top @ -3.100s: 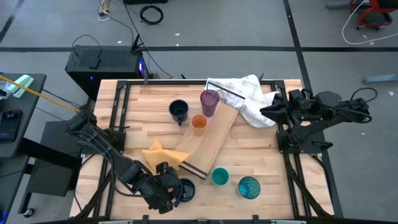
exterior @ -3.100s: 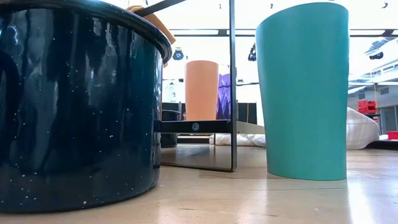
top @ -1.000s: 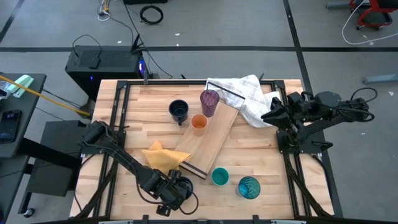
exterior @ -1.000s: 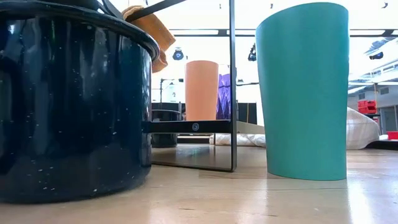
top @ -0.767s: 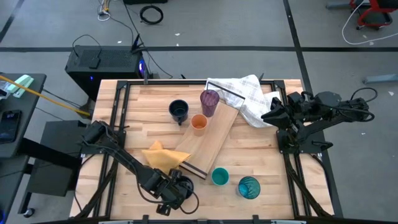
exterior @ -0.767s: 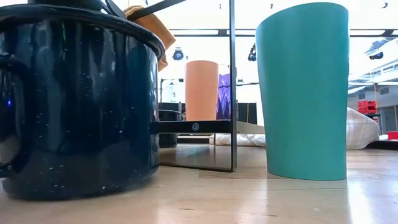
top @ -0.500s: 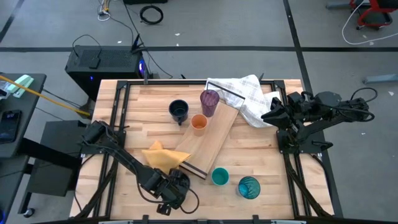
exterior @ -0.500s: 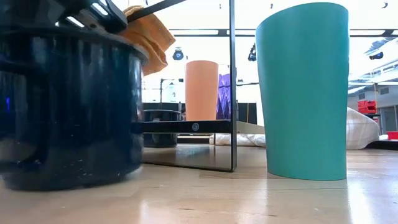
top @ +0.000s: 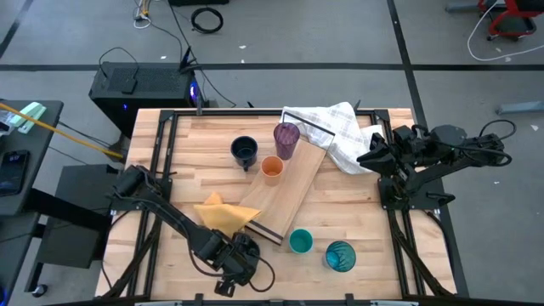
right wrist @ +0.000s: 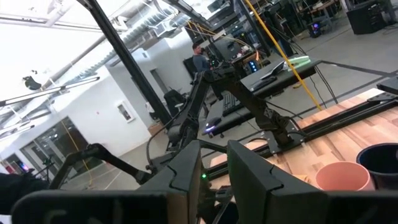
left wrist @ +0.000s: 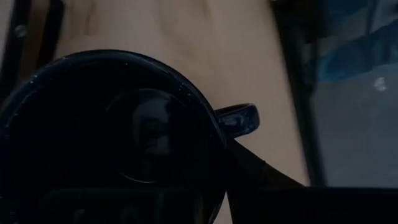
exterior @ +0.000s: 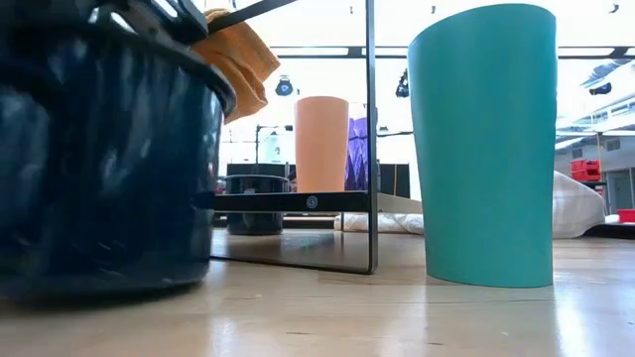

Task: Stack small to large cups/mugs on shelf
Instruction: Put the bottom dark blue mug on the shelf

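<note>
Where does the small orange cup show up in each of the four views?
High view: small orange cup on the shelf, beside the purple tumbler.
Low view: centre background, behind the shelf's dark end strip.
Left wrist view: not in it.
Right wrist view: lower right corner.
Shared landmark: the dark navy mug next to it.

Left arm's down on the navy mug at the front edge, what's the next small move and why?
Probably lift straight up. The left gripper sits over the navy mug with its fingers closed at the rim, and the shelf lies behind it, so the mug must clear the table first.
</note>
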You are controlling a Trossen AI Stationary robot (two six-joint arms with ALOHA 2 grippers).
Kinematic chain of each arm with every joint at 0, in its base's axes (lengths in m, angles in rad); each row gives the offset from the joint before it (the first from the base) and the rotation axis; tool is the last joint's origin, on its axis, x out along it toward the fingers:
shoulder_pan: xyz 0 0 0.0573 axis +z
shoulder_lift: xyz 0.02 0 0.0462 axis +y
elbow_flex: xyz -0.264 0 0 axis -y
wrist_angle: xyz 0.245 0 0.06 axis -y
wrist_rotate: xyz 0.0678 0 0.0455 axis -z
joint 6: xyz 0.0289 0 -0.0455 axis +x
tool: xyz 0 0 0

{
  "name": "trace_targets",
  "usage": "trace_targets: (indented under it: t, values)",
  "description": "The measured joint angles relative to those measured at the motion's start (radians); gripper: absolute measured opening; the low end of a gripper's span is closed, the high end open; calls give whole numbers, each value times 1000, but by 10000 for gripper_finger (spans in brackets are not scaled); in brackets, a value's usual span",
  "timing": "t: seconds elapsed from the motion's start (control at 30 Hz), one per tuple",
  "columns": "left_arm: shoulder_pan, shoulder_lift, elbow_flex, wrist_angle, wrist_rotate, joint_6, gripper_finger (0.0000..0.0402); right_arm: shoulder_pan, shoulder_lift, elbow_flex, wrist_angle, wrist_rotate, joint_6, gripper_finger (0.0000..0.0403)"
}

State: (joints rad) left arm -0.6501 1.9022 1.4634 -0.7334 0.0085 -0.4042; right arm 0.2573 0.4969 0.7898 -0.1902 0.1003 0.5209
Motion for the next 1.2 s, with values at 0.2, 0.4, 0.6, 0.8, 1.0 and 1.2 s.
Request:
trace_targets:
  t: [0.2,0.4,0.6,0.8,1.0,1.2]
  values:
    - [-2,2,76,-46,-13,-2,32,0,0,0,-1,14,-8,87]
    - [-1,2,140,-111,-41,-6,32,0,0,0,-5,14,-8,87]
    - [-2,1,243,-184,-61,-5,32,0,0,0,-5,14,-14,87]
    - [-1,-1,351,-235,-95,-11,32,0,0,0,-5,15,-24,87]
    - [1,-2,452,-265,-140,-12,32,0,0,0,-5,14,-24,87]
    - [16,-3,532,-275,-200,-8,32,0,0,0,-5,14,-26,87]
